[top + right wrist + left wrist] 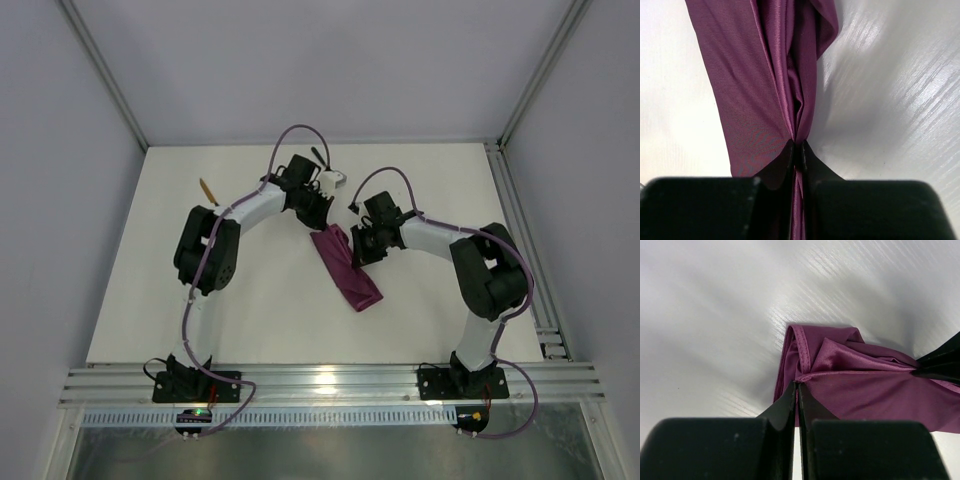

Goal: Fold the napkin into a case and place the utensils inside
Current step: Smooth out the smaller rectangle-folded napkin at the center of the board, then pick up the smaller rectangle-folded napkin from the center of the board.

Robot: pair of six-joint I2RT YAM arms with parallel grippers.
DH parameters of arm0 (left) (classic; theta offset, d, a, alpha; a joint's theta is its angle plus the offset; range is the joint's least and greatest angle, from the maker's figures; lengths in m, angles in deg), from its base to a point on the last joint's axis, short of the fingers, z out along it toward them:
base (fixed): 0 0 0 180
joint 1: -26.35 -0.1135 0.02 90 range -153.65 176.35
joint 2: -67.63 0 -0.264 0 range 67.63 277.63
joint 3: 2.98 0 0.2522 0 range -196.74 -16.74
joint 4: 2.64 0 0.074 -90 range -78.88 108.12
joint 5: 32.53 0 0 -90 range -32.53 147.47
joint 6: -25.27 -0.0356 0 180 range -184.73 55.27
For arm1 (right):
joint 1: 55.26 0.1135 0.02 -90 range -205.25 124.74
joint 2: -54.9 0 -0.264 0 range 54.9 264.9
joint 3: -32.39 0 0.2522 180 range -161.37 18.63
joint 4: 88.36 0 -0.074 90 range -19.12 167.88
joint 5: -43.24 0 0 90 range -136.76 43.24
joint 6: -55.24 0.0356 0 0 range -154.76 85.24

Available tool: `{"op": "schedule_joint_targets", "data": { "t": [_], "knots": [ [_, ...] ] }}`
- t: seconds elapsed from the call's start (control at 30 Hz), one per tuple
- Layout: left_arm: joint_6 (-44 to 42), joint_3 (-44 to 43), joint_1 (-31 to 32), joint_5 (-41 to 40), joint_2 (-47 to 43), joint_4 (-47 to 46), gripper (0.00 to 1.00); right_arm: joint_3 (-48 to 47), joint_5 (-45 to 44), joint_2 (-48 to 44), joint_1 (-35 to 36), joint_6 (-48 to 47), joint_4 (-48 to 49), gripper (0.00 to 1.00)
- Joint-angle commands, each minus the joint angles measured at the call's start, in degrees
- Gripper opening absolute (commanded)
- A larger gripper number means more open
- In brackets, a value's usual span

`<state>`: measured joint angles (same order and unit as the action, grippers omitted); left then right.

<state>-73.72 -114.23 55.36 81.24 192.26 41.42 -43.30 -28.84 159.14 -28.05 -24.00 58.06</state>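
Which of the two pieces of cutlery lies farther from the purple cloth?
The gold-tipped one, alone on the far left; the other, a black handle, shows just behind the left arm, nearer the cloth.

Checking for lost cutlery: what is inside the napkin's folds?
Only purple cloth shows in the napkin, pinched by the left gripper and right gripper. Between its layers is covered. One gold-tipped utensil lies apart on the table.

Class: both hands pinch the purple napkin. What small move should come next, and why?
Probably open the left hand to let go of the napkin, while the right keeps its hold: left hand and right hand are shut on the napkin, a rumpled strip, no pouch yet.
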Motion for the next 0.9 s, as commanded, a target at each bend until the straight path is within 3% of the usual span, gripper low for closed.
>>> {"op": "schedule_joint_targets", "data": {
  "t": [0.0,0.13,0.17,0.23,0.33,0.53,0.7,0.87],
  "knots": [
    [0.65,-2.26,0.51,-0.13,0.25,-0.16,0.0,-1.0,-1.74,0.78,-0.13,-1.45,-2.33,0.07],
    [0.38,-2.7,0.6,0.14,0.17,0.46,0.03,-1.26,0.88,0.87,-0.65,-2.41,-1.9,0.04],
    [0.12,-2.88,0.69,0.05,0.08,0.46,0.1,-1.17,1.77,1.04,-0.83,-2.33,-1.55,0.04],
    [-0.14,-3.14,0.69,-0.74,-0.19,0.54,0.15,-0.91,3.44,1.13,-1.45,-2.24,-0.41,0.04],
    [-2.16,-3.76,0.69,-1.53,-1.24,1.42,0.36,-0.12,8.0,1.75,-3.46,-2.06,1.52,0.04],
    [-7.43,-2.8,0.78,-0.75,-6.33,3.0,0.47,1.46,15.65,3.85,-7.25,-1.01,4.69,0.04],
    [-18.84,2.29,3.23,-1.09,-14.06,5.55,0.55,1.9,20.14,6.14,-9.36,-0.04,7.42,0.04],
    [-36.33,15.63,10.51,-3.81,-22.33,5.9,0.61,1.73,22.6,7.81,-10.5,-0.22,8.03,0.04]
  ]
}}
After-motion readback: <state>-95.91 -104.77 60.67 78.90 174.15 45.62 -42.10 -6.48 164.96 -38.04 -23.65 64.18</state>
